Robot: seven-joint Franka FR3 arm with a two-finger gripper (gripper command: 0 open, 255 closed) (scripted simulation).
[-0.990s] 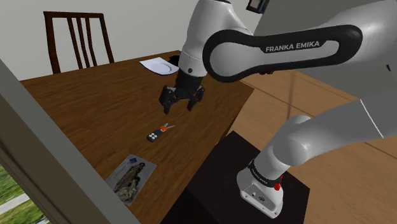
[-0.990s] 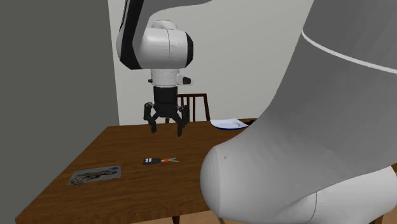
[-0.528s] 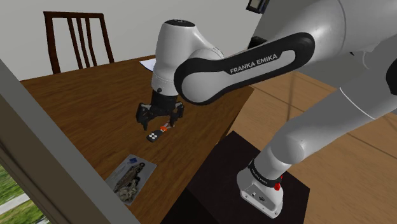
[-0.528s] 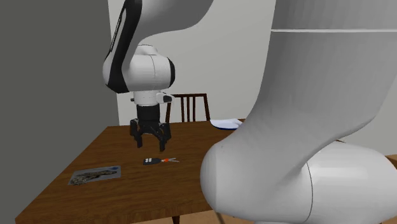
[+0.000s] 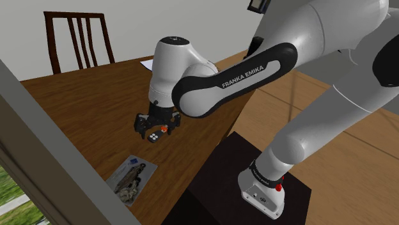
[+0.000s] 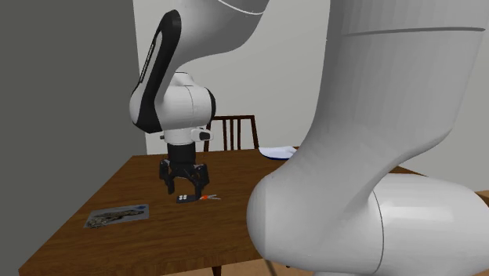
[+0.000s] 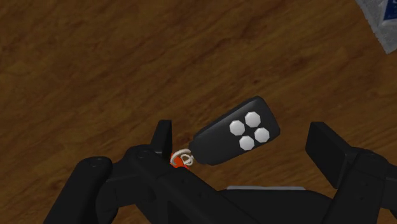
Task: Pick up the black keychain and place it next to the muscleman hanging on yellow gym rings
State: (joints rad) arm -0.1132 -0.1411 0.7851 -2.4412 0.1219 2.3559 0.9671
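Observation:
The black keychain (image 5: pixel 153 137) (image 6: pixel 183 198), a key fob with white buttons and a small red ring, lies flat on the brown wooden table (image 5: pixel 83 102). My gripper (image 5: pixel 155 126) (image 6: pixel 185 187) hangs low over it, open. In the wrist view the keychain (image 7: pixel 236 131) lies between the fingers (image 7: pixel 163 136), which stand apart and do not touch it. The muscleman picture card (image 5: pixel 131 176) (image 6: pixel 117 216) lies flat near the table's front corner, a short way from the keychain; a corner of the card (image 7: pixel 383 19) shows beyond the fob.
A dark wooden chair (image 5: pixel 75 38) (image 6: pixel 235 129) stands at the table's far side. A white plate (image 6: pixel 278 151) lies near the far edge. The stand (image 5: pixel 236 185) sits against the table's near side. A grey wall (image 5: pixel 38 166) borders the shoulder view's left.
The gripper has come down and moved toward the keychain, from well above the table to just over it. It stays open. The keychain and the card have not moved.

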